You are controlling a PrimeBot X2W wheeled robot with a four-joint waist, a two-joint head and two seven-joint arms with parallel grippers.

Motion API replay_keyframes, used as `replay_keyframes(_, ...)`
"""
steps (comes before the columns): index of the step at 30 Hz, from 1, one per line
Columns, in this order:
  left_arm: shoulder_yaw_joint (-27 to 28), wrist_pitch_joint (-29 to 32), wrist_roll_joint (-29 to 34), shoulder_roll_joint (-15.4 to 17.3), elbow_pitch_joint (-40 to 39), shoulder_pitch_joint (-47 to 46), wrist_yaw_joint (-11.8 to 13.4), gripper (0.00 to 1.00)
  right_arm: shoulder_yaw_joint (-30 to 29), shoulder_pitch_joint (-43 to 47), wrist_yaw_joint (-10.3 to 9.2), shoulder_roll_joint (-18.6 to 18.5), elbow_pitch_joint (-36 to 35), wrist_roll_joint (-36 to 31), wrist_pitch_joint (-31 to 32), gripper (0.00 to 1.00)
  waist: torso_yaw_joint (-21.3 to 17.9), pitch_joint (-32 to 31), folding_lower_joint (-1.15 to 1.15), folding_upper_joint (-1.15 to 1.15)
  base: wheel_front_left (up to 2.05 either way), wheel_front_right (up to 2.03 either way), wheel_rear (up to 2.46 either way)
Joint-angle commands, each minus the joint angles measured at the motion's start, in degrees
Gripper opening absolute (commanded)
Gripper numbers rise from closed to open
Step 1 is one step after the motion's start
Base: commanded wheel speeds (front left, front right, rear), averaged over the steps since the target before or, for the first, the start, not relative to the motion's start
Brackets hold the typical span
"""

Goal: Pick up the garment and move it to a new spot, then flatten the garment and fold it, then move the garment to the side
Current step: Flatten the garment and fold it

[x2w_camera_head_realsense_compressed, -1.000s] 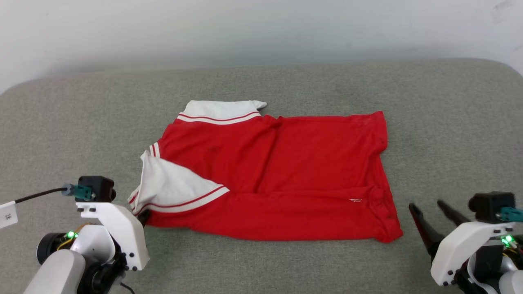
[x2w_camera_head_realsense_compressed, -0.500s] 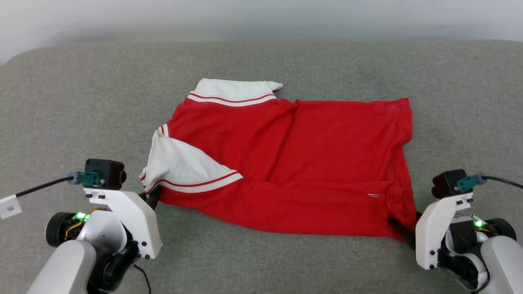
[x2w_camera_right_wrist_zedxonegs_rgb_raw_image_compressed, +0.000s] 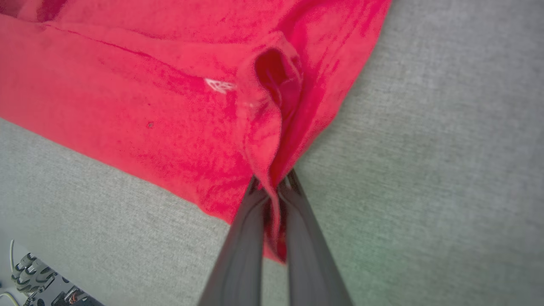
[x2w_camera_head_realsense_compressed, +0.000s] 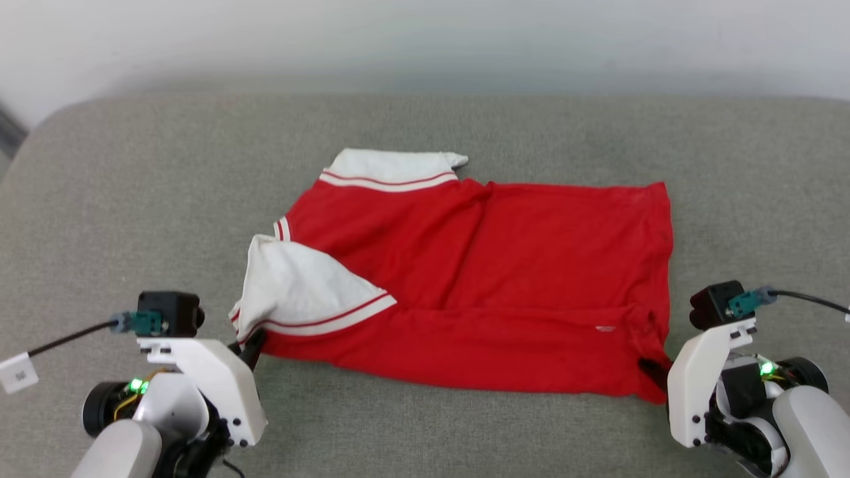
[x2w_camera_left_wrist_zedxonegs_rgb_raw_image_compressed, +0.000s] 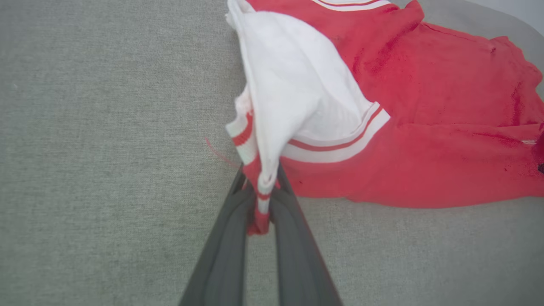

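left gripper [x2w_camera_left_wrist_zedxonegs_rgb_raw_image_compressed: 259, 187] at the garment's [x2w_camera_head_realsense_compressed: 505, 279] near-left corner, its dark fingers [x2w_camera_left_wrist_zedxonegs_rgb_raw_image_compressed: 225, 246] pinched tight on a bunch of red-and-white striped trim and white sleeve cloth, a bit of trim poking out back toward the wrist

right gripper [x2w_camera_right_wrist_zedxonegs_rgb_raw_image_compressed: 274, 180] at the garment's near-right corner, its fingers [x2w_camera_right_wrist_zedxonegs_rgb_raw_image_compressed: 306, 250] closed on a pinched ridge of red hem, cloth puckered into a small open fold just past the tips

white wrist housings [x2w_camera_head_realsense_compressed: 212, 378] sit at either end of the garment's near edge; paper tag [x2w_camera_head_realsense_compressed: 18, 375] on a cable [x2w_camera_head_realsense_compressed: 66, 335] well left of the garment

garment lies on a grey fabric cushion [x2w_camera_head_realsense_compressed: 425, 425], spread roughly flat, long way running left-right, red body mostly smooth, one crease going near-to-far about the middle, a folded band along the near edge

small white logo [x2w_camera_head_realsense_compressed: 605, 328] on that band, near the garment's right corner

near white sleeve [x2w_camera_head_realsense_compressed: 299, 292] folded over the red body at the garment's left end, striped cuff slanting, its near tip drawn toward the left gripper

far white sleeve [x2w_camera_head_realsense_compressed: 392, 169] sticks out at the garment's far-left edge, striped band where it meets the red

beyond the garment, bare cushion up to its rounded far edge, then pale wall [x2w_camera_head_realsense_compressed: 425, 40]
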Motion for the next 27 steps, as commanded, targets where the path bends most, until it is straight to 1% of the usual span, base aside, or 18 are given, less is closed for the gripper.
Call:
replay_keyframes(1, 0.31, -0.45, -0.22, -0.06, -0.2, 1.77, 0.58, 0.0, 0.18, 1.61, -0.01, -0.59, -1.47, 0.14, -0.08, 0.0, -0.17, -2.72, 0.0, 0.0, 0.0, 0.0, 0.0)
replay_keyframes(6, 0.51, 0.08, -0.97, 0.27, -1.13, 6.65, 2.09, 0.0, -0.52, 5.88, -0.01, -0.83, -5.15, -0.09, 1.34, 0.0, -0.12, -7.01, 0.0, 0.0, 0.0, 0.0, 0.0)
replay_keyframes(9, 0.59, 0.83, -1.7, 0.51, -1.08, 10.15, 3.09, 0.0, -1.83, 9.13, -0.01, -0.21, -6.63, -0.19, 2.52, 0.0, -0.25, -8.82, 0.0, 0.0, 0.0, 0.0, 0.0)
replay_keyframes(13, 0.4, 1.69, -3.03, 0.05, -0.16, 12.67, 3.33, 0.0, -3.35, 12.18, -0.01, 0.48, -6.94, -0.44, 3.6, 0.0, -0.26, -9.58, 0.0, 0.0, 0.0, 0.0, 0.0)
replay_keyframes(15, 0.05, 2.22, -3.84, -0.31, 1.06, 13.75, 3.02, 0.0, -4.3, 13.97, -0.01, 1.02, -6.5, -0.6, 3.76, 0.0, -0.31, -9.75, 0.0, 0.0, 0.0, 0.0, 0.0)
replay_keyframes(16, 0.07, 1.91, -4.1, -0.64, 1.71, 13.81, 2.9, 0.0, -4.64, 14.66, -0.01, 1.43, -6.35, -0.65, 3.54, 0.09, -0.34, -9.78, 0.0, 0.0, 0.0, 0.0, 0.0)
replay_keyframes(17, 0.14, 1.37, -4.35, -1.0, 2.47, 13.61, 2.74, 0.15, -5.02, 15.24, -0.01, 1.67, -6.04, -0.75, 3.09, 0.49, -0.36, -9.79, 0.0, 0.0, 0.0, 0.0, 0.0)
replay_keyframes(18, -0.1, 1.04, -4.16, -1.21, 3.41, 13.26, 2.48, 0.65, -5.18, 15.71, -0.01, 1.7, -5.75, -0.94, 2.4, 1.0, -0.35, -9.79, 0.0, 0.0, 0.0, 0.0, 0.0)
replay_keyframes(19, -0.2, 0.66, -3.92, -1.51, 4.35, 12.78, 2.54, 1.0, -5.36, 16.01, -0.01, 1.89, -5.61, -1.02, 1.2, 1.0, -0.41, -9.78, 0.0, 0.0, 0.0, 0.0, 0.0)
replay_keyframes(22, -0.24, -1.78, -3.28, -2.54, 6.36, 10.91, 1.97, 1.0, -5.37, 16.49, -0.01, 2.25, -6.22, -1.72, -4.36, 1.0, -0.86, -9.85, 0.0, 0.0, 0.0, 0.0, 0.0)
replay_keyframes(27, 0.58, -7.44, -1.49, -3.15, 7.84, 7.86, 1.23, 1.0, -6.52, 15.31, -0.01, 2.71, -9.01, -3.77, -17.58, 1.0, -2.38, -10.42, 0.0, 0.0, 0.0, 0.0, 0.0)
